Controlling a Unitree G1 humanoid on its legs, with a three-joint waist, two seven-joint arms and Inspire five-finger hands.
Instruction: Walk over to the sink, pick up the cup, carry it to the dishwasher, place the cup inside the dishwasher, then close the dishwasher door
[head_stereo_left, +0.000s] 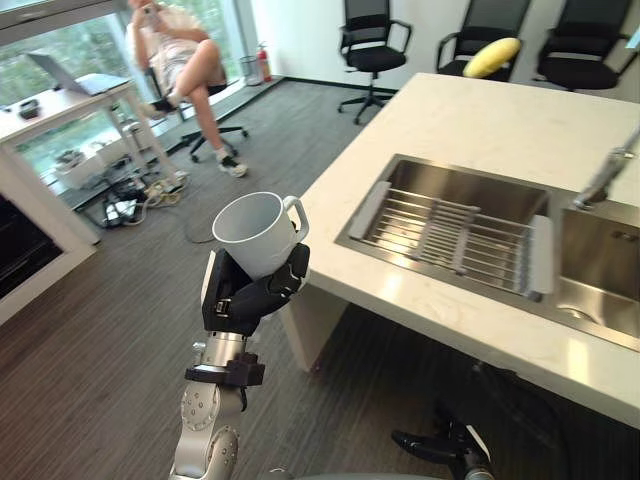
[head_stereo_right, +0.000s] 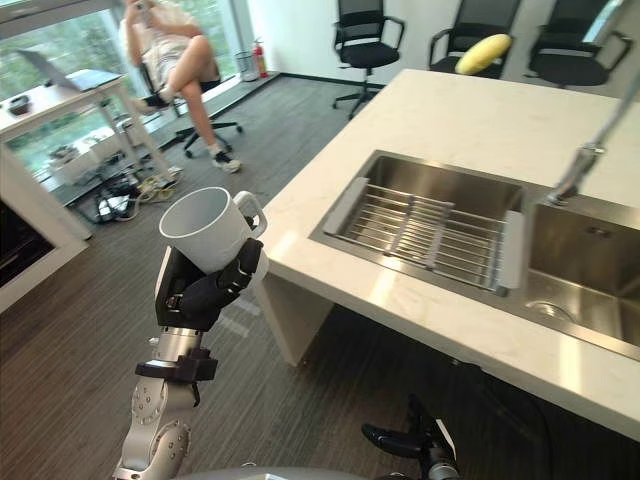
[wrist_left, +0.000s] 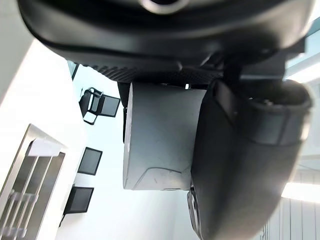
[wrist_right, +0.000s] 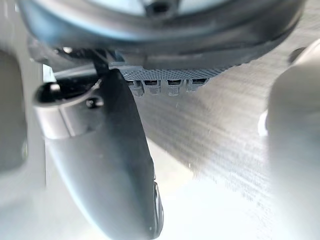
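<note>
A white cup (head_stereo_left: 255, 232) with a handle is held up tilted, mouth to the upper left, in my left hand (head_stereo_left: 245, 300), whose dark fingers and thumb are curled round its lower part. It hangs over the dark wood floor, just left of the white counter's (head_stereo_left: 480, 120) corner. The left wrist view shows the cup's wall (wrist_left: 160, 140) between the palm and the thumb (wrist_left: 245, 165). The steel sink (head_stereo_left: 352, 222) with a wire rack (head_stereo_left: 450, 235) lies in the counter to the right. My right hand (head_stereo_left: 440, 447) hangs low near the floor, relaxed and holding nothing (wrist_right: 105, 160).
A tap (head_stereo_left: 605, 175) stands at the sink's far right, and a yellow object (head_stereo_left: 492, 57) lies at the counter's far edge. Office chairs (head_stereo_left: 372, 50) line the back. A person (head_stereo_left: 185, 55) sits by a white desk (head_stereo_left: 60, 105) at the far left.
</note>
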